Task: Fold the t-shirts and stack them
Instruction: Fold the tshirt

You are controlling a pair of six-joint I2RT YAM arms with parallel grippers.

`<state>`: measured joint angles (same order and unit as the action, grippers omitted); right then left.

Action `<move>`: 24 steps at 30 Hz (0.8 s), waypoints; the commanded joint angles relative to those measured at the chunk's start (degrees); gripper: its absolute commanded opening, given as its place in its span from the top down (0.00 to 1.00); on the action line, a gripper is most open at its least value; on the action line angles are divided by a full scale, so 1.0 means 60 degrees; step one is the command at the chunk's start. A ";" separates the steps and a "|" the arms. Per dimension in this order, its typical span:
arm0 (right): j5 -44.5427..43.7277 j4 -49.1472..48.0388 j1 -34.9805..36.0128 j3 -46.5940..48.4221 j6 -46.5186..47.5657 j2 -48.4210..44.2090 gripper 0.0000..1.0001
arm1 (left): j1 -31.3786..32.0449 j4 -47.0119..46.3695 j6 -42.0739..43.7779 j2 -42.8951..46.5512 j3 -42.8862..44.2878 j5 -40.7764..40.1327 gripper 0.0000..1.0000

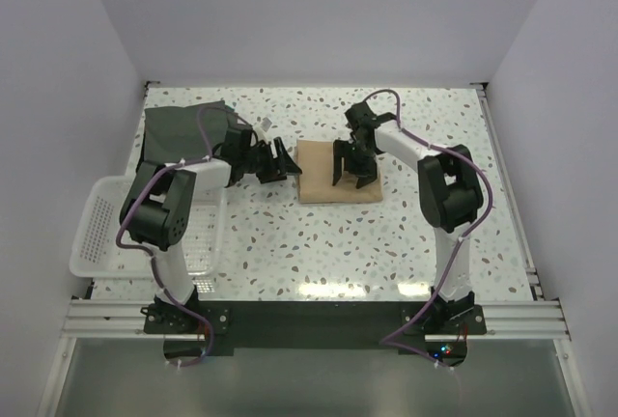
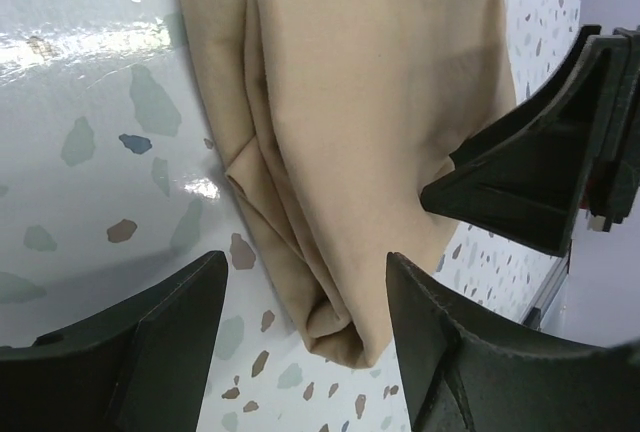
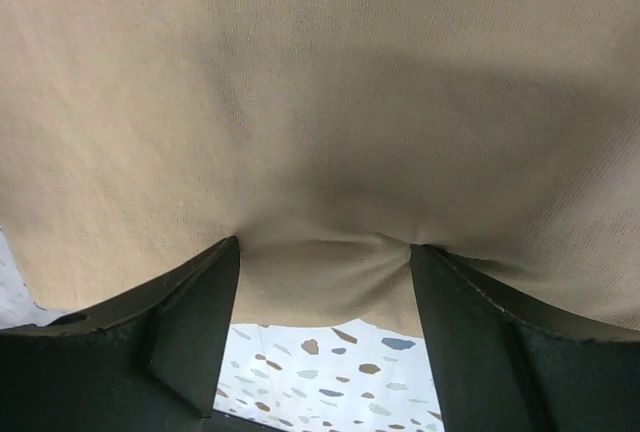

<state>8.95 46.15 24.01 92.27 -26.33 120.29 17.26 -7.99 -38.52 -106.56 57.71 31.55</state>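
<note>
From the top camera, the tan t-shirt point(image 1: 338, 174) lies folded on the surface point(image 1: 290, 243). The left gripper point(image 1: 276, 161) is just beside its left edge, and the right gripper point(image 1: 350, 166) is over its right half. The dark grey-green t-shirt point(image 1: 183, 127) lies well apart at the tan shirt's far left, and the white basket point(image 1: 101, 229) at its near left.

In the left wrist view, the fingers point(image 2: 170, 342) are released and spread around the tan shirt's loose folded corner.

In the right wrist view, the fingers point(image 3: 190, 322) are also spread and not clenched. Their tips press on the cloth, with a small pucker between them.

If either side closes on the top layer only, I think the fold may open when lifted, and the pucker may become a wrinkle.
</note>
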 commanded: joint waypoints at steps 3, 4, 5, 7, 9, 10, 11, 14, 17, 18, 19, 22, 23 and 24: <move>0.0105 -0.0236 0.0188 -0.0261 -0.0080 0.0225 0.27 | -0.0034 -0.0382 -0.0244 -0.0388 0.0078 -0.0379 0.30; 0.0090 -0.0236 0.0188 -0.0261 -0.0080 0.0225 0.27 | -0.0049 -0.0397 -0.0288 -0.0432 0.0064 -0.0424 0.30; 0.0090 -0.0221 0.0188 -0.0261 -0.0080 0.0211 0.27 | -0.0049 -0.0455 -0.0347 -0.0462 0.0020 -0.0453 0.30; 0.0061 -0.0206 0.0232 -0.0261 -0.0065 0.0196 0.27 | -0.0034 -0.0733 -0.0551 -0.0579 -0.0082 -0.0527 0.29; 0.0046 -0.0177 0.0246 -0.0276 -0.0051 0.0196 0.27 | -0.0034 -0.0894 -0.0727 -0.0754 -0.0097 -0.0600 0.29; 0.0032 -0.0177 0.0261 -0.0290 -0.0051 0.0181 0.27 | -0.0020 -0.0953 -0.0800 -0.0813 -0.0112 -0.0629 0.29; 0.0017 -0.0163 0.0290 -0.0290 -0.0036 0.0196 0.27 | 0.0024 -0.0983 -0.0845 -0.0872 -0.0112 -0.0673 0.29; 0.0017 -0.0148 0.0305 -0.0334 -0.0021 0.0152 0.27 | 0.0185 -0.0925 -0.0977 -0.1179 -0.0054 -0.0936 0.28; 0.0017 -0.0133 0.0349 -0.0349 -0.0007 0.0094 0.27 | 0.0462 -0.0444 -0.1021 -0.1458 0.0078 -0.1287 0.28; 0.0017 -0.0133 0.0334 -0.0363 -0.0007 0.0079 0.27 | 0.0536 -0.0340 -0.1021 -0.1574 0.0093 -0.1405 0.28; 0.0017 -0.0148 0.0349 -0.0378 0.0008 0.0050 0.27 | 0.0610 -0.0237 -0.1006 -0.1619 0.0122 -0.1478 0.28; 0.0061 -0.0192 0.0334 -0.0466 -0.0007 -0.0024 0.27 | 0.0888 0.0086 -0.1036 -0.1838 0.0254 -0.1757 0.30; 0.0075 -0.0235 0.0349 -0.0510 -0.0007 -0.0067 0.27 | 0.1048 0.0231 -0.1021 -0.1912 0.0399 -0.1830 0.30; 0.0105 -0.0265 0.0334 -0.0539 0.0008 -0.0111 0.27 | 0.1122 0.0305 -0.1006 -0.2043 0.0488 -0.1874 0.32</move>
<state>8.56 45.12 25.12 91.42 -26.33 119.92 21.74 -14.59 -45.47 -113.84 60.97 25.65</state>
